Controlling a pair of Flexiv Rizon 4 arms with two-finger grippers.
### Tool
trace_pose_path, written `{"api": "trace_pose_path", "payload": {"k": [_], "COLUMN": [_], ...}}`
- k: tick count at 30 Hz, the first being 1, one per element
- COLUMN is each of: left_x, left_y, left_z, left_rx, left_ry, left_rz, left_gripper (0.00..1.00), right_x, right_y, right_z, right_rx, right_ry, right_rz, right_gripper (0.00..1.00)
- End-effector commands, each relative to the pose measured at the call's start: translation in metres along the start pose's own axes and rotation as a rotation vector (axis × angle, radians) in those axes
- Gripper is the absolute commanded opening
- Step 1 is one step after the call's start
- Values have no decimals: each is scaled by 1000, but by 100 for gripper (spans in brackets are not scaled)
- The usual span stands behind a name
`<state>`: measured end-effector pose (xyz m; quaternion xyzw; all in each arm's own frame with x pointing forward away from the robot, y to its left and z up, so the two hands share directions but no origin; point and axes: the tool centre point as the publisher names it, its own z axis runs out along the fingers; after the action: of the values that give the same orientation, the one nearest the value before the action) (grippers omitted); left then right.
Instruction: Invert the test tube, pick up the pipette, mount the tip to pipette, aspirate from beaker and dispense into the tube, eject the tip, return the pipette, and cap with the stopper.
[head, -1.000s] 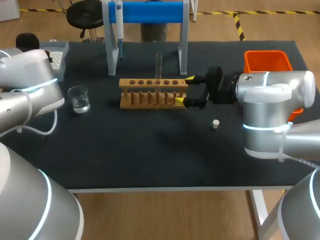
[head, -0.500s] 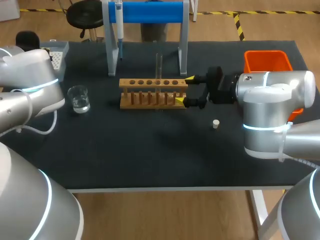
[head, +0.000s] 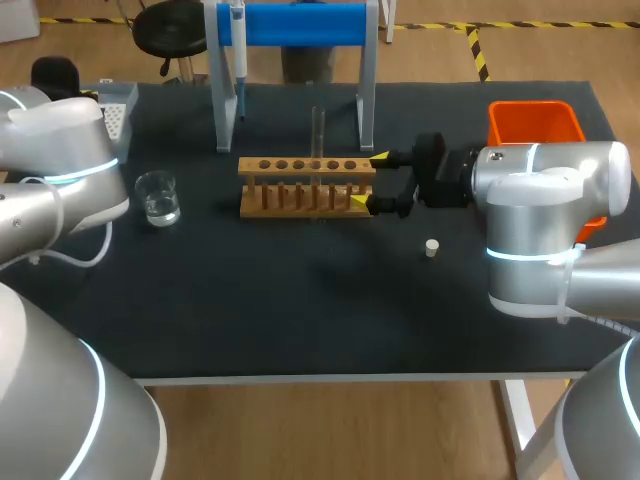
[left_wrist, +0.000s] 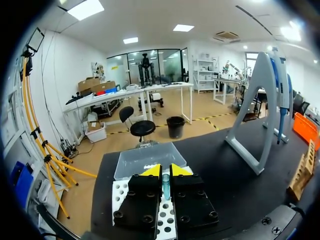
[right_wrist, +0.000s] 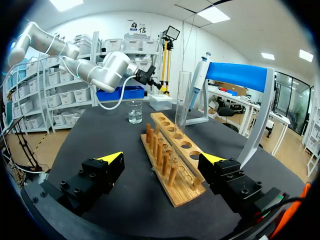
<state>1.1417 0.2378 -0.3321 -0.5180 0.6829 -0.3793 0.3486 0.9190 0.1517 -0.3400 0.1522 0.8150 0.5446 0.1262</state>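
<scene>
The test tube (head: 318, 130) is plain clear glass and looks empty to us. It stands upright, open mouth up, in one of the middle holes of the wooden rack (head: 300, 188), poking well above the top board. The rack has a row of holes along the top and a row of pegs along its near side.

Our right gripper (head: 368, 180) sits at the rack's right end with its jaws wide, one yellow tip on each side of the wood. As far as we can see, neither tip touches it.

A small pale stopper (head: 432, 247) lies on the dark tabletop (head: 300, 310), near the rack's right end. A glass beaker (head: 157, 197) holding clear liquid sits well off to the left of the rack.

Behind the rack, the pipette (head: 238, 45) hangs on the blue-barred stand (head: 300, 22). An orange bin (head: 535, 122) is at the far right.

Our left gripper (left_wrist: 164, 170) hovers over the tip box (left_wrist: 119, 192) at the far left corner. Its jaws are narrow with a slim bluish tube in the gap, and we can't tell if they're pinching it.
</scene>
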Motion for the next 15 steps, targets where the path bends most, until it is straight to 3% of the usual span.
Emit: {"api": "trace_pose_path", "payload": {"k": [1,15], "left_x": [1,3], "left_y": [-5,-16], "left_z": [-3,-9], "left_rx": [-4,7], "left_ry": [-5,-20], "left_rz": [3,25], "left_gripper": [0,0], "right_x": [0,0], "right_y": [0,0], "right_z": [0,0], "right_rx": [-1,-1], "right_ry": [-2,-2], "right_rz": [0,0], "right_gripper": [100,100]}}
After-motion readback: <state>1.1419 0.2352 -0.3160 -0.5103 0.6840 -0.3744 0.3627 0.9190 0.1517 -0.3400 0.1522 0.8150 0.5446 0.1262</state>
